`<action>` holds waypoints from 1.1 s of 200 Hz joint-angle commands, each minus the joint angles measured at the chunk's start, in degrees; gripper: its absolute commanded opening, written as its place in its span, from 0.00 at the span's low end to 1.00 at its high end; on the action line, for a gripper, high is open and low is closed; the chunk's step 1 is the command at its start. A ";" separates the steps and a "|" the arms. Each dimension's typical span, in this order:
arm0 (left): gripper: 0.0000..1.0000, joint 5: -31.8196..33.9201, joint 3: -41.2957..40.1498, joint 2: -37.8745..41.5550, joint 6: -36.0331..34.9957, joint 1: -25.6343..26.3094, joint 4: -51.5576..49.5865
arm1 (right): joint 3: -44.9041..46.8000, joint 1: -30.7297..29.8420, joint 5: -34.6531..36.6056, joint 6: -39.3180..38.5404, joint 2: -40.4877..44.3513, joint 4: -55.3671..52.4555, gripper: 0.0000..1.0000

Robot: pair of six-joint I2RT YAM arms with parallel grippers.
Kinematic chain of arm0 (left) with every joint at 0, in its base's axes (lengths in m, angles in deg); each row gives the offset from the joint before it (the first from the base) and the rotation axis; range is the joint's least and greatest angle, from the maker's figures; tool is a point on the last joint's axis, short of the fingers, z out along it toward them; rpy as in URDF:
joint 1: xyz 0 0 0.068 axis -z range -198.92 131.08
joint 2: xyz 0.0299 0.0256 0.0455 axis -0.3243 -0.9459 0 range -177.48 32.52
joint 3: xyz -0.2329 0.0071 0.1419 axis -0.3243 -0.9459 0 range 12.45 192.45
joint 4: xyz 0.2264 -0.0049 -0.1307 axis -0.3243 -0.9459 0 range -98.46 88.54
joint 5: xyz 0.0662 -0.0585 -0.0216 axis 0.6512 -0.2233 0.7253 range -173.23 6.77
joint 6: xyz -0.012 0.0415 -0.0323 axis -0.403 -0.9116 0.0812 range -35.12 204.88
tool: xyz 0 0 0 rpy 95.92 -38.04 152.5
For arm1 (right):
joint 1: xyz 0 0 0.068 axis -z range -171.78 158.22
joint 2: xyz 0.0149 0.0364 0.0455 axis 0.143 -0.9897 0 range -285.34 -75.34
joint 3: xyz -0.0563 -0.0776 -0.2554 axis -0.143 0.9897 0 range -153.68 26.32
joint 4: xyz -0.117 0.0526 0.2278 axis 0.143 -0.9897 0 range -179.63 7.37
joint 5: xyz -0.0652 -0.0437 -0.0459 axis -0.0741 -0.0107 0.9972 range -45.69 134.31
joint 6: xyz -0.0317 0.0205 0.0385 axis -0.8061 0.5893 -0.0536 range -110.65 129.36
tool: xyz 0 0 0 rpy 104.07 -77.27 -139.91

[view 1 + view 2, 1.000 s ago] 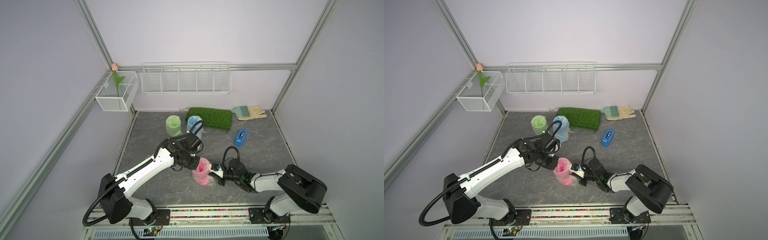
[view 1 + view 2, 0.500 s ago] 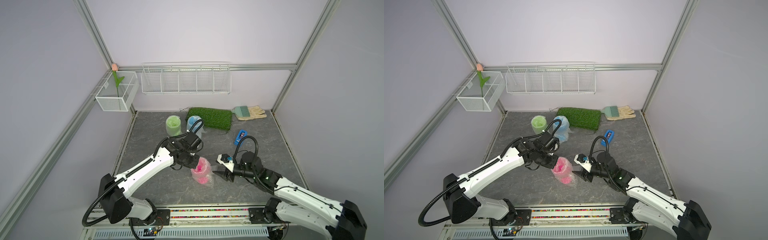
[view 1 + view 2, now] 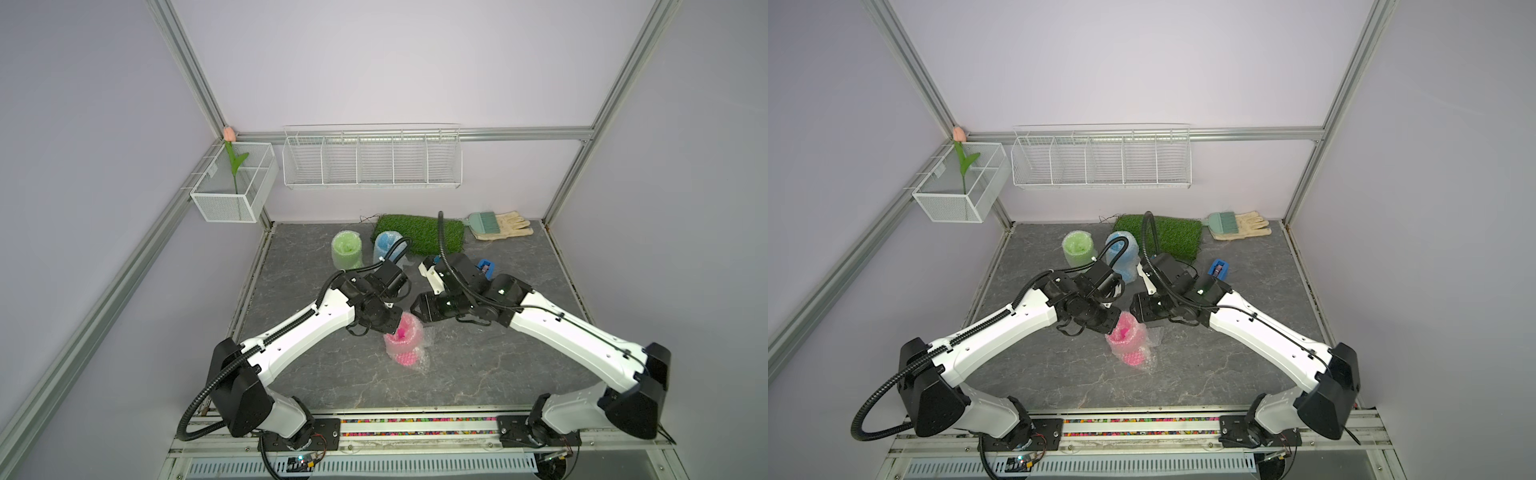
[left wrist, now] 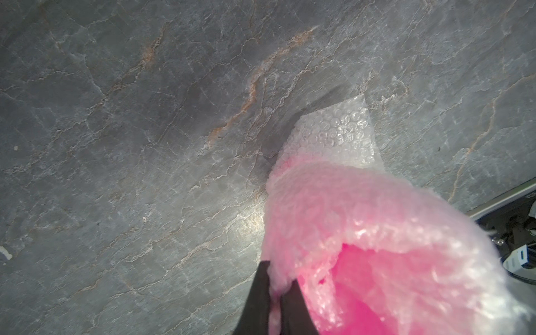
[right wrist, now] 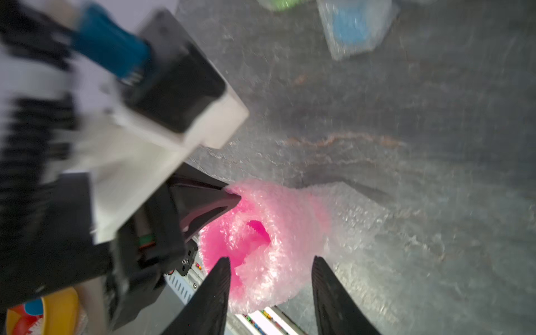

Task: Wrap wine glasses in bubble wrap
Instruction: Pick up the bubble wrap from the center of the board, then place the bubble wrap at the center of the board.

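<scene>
The hot pink wine glass (image 3: 402,341) (image 3: 1128,343) stands mid-table inside a sleeve of bubble wrap (image 4: 333,136) whose loose flap lies on the table. My left gripper (image 3: 394,329) (image 4: 277,293) is shut on the sleeve's top edge. Just behind and above the bundle, my right gripper (image 3: 417,311) (image 5: 271,261) is open, its fingers apart over the pink opening (image 5: 249,232) and touching nothing. The lime green wine glass (image 3: 346,249) and the sky blue one (image 3: 386,246) stand wrapped at the back.
A green grass mat (image 3: 417,232) lies at the back with a glove and brush (image 3: 498,224) to its right. A blue tape dispenser (image 3: 484,267) sits behind my right wrist. A wire rack (image 3: 372,158) and a mesh box (image 3: 235,187) hang on the wall.
My right gripper let go of the wrap, opened, and swung up from the front right to behind the pink bundle. The left gripper kept its hold and place.
</scene>
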 commanded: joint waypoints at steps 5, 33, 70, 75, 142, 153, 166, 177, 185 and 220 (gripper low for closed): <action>0.09 -0.40 0.50 -0.08 1.83 -0.26 -0.85 | -2.24 -0.93 1.97 8.58 -2.34 -8.66 0.49; 0.09 -0.70 -0.44 0.27 2.02 -0.24 -0.30 | -3.04 -1.47 1.58 8.74 -6.13 -8.94 0.44; 0.09 -1.28 -0.23 0.57 2.40 -0.29 0.05 | -2.71 -1.84 2.31 8.51 -8.77 -9.26 0.32; 0.09 -1.48 -0.16 0.61 2.44 -0.30 0.17 | -2.79 -1.81 2.57 8.45 -8.93 -9.45 0.29; 0.51 3.50 3.24 4.06 3.90 -0.24 -0.55 | -6.58 0.79 10.67 3.58 -7.48 -18.39 0.08; 0.60 5.01 3.41 4.91 3.45 -0.30 -0.74 | -6.62 2.53 11.18 2.04 -6.62 -19.12 0.07; 0.68 6.90 2.84 5.92 2.82 -0.47 -0.64 | -6.84 5.27 11.12 -0.03 -5.61 -20.22 0.07; 0.71 8.44 2.11 6.67 2.16 -0.83 -0.55 | -7.38 7.75 11.09 -2.01 -4.95 -20.87 0.07; 0.72 9.04 1.66 7.03 1.65 -1.47 -0.65 | -8.21 9.88 10.80 -3.62 -4.83 -21.40 0.07; 0.73 9.86 -1.17 7.86 -1.77 -6.01 0.42 | -13.98 19.79 10.49 -10.29 -8.06 -22.82 0.07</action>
